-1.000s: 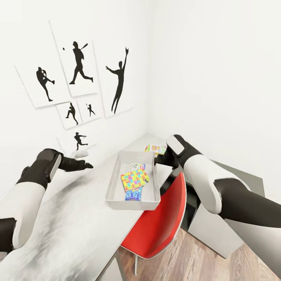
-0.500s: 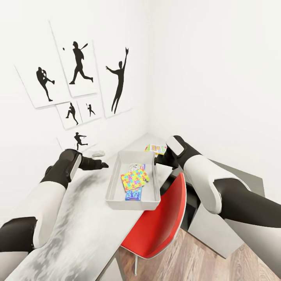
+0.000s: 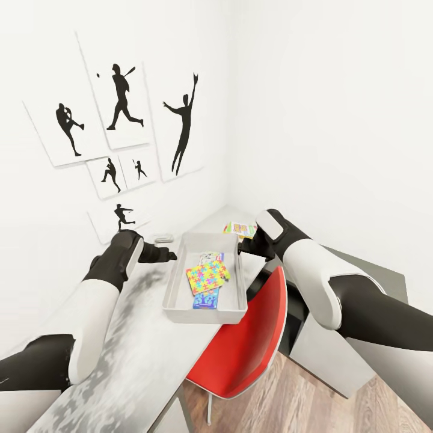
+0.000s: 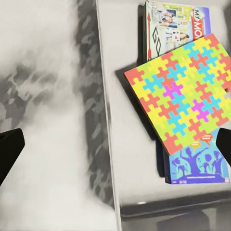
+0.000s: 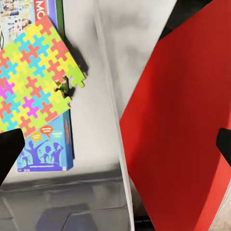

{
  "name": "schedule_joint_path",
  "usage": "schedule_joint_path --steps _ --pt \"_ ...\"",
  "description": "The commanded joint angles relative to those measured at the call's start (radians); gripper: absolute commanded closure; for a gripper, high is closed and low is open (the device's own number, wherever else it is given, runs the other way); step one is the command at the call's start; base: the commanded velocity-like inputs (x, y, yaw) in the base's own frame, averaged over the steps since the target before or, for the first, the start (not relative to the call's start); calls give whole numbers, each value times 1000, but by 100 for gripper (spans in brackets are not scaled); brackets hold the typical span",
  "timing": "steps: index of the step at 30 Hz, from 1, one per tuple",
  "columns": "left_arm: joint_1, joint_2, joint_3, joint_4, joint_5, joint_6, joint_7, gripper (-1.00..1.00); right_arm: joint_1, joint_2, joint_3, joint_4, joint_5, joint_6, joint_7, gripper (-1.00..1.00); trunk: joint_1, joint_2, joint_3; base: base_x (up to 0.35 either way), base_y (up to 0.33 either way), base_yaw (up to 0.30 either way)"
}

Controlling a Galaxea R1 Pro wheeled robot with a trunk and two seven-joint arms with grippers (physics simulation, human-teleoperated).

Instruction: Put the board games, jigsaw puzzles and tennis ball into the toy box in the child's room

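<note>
Tabletop: left tool [image 3: 170,255] nearer toy box [image 3: 175,282].

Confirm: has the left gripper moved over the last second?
Yes. The left gripper has swung rightward along the table, closing on the toy box wall.

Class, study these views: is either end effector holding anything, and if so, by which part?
Nothing is held. The left end effector and right end effector are both open with empty gaps, above the toy box.
</note>
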Motion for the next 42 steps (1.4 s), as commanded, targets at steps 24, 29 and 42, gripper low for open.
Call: schedule_joint_path --steps 24,29,42 --pt "0 1 5 -2 -1 -9 -9 -100 0 0 3 83 0 -38 128 -100 1 -2 -2 0 0 0" --pt "1 1 6 -2 -1 -9 -9 -100 0 0 3 84 1 -39 130 -100 1 -2 -2 0 0 0" --pt "1 0 8 -1 -1 -10 -11 -100 0 0 3 84 2 -40 130 -100 4 -9 -5 0 0 0"
